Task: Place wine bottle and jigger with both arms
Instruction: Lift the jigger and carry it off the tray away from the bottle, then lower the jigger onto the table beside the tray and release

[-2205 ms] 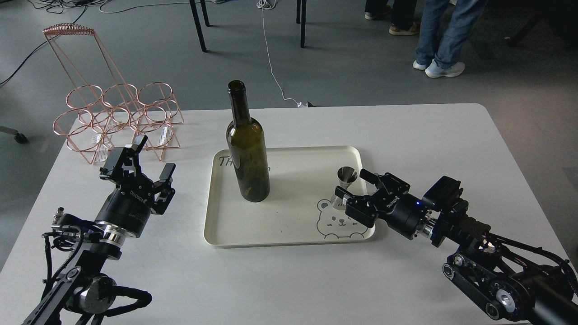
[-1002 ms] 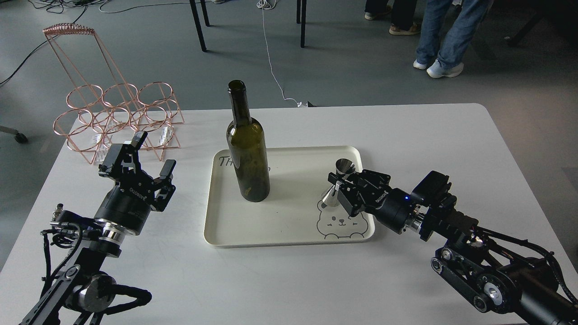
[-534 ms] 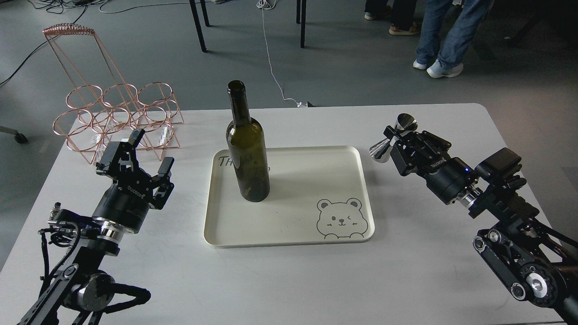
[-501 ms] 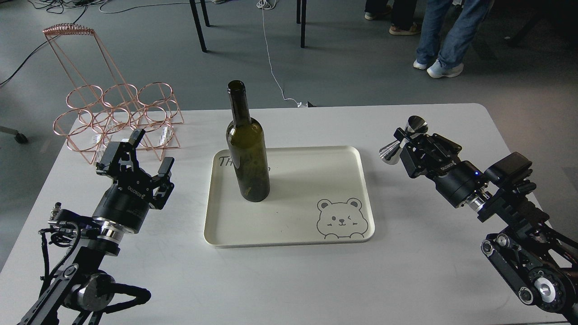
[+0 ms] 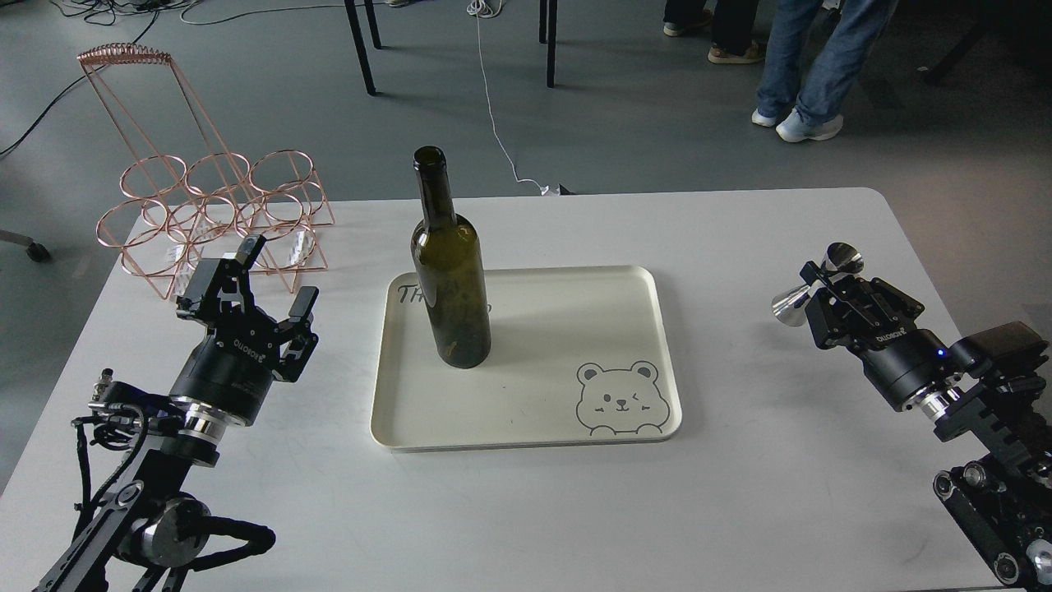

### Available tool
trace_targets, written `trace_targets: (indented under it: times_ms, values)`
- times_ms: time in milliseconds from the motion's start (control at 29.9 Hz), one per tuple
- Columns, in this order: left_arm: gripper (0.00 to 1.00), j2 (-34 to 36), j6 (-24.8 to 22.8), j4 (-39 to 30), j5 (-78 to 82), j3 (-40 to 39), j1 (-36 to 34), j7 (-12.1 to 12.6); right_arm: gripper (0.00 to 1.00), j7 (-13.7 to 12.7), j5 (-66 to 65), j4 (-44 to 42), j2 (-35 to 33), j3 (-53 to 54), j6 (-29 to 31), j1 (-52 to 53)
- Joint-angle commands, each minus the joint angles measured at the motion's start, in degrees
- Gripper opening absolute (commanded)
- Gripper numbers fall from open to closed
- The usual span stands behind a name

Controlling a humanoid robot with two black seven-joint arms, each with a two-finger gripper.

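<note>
The dark olive-green wine bottle [image 5: 449, 271] stands upright on the left part of the cream tray [image 5: 526, 411]. My right gripper [image 5: 819, 289] is shut on the shiny steel jigger [image 5: 814, 284] at its waist. It holds the jigger tilted above the white table, well to the right of the tray. My left gripper [image 5: 275, 275] is open and empty above the table, left of the tray and apart from the bottle.
A copper wire bottle rack [image 5: 209, 214] stands at the table's [image 5: 526, 510] back left corner, just behind my left gripper. The tray has a bear drawing [image 5: 618, 399] at its front right. People's legs [image 5: 801, 66] and chair legs are on the floor beyond the table.
My right gripper closed on the jigger on the tray, lifted it and carried it rightward off the tray, now farther right and nearer me. The left arm and bottle barely moved.
</note>
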Motion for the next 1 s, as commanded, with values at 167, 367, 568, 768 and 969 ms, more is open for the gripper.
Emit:
trace_targets:
  times_ms: [167, 367, 568, 768, 969]
  values:
    - [0.98, 0.0, -0.1, 0.0, 0.0, 0.0, 0.0, 0.0, 0.23, 0.0, 0.0, -2.8, 1.3, -0.4, -0.1, -0.9]
    - [0.98, 0.0, 0.0, 0.0, 0.0, 0.0, 0.0, 0.0, 0.24, 0.0, 0.0, -5.6, 2.9, -0.8, -0.2, -0.4]
    - [0.98, -0.1, 0.0, 0.0, 0.0, 0.0, 0.0, 0.0, 0.24, 0.0, 0.0, -7.1, 4.4, -0.9, -0.2, 0.3]
    - [0.98, 0.0, 0.0, 0.0, 0.0, 0.0, 0.0, 0.0, 0.32, 0.0, 0.0, -7.1, 4.2, -1.6, -0.2, 1.0]
    - [0.98, 0.0, 0.0, -0.3, 0.0, 0.0, 0.1, 0.0, 0.49, 0.0, 0.0, -7.1, 3.9, -2.1, -0.2, 1.1]
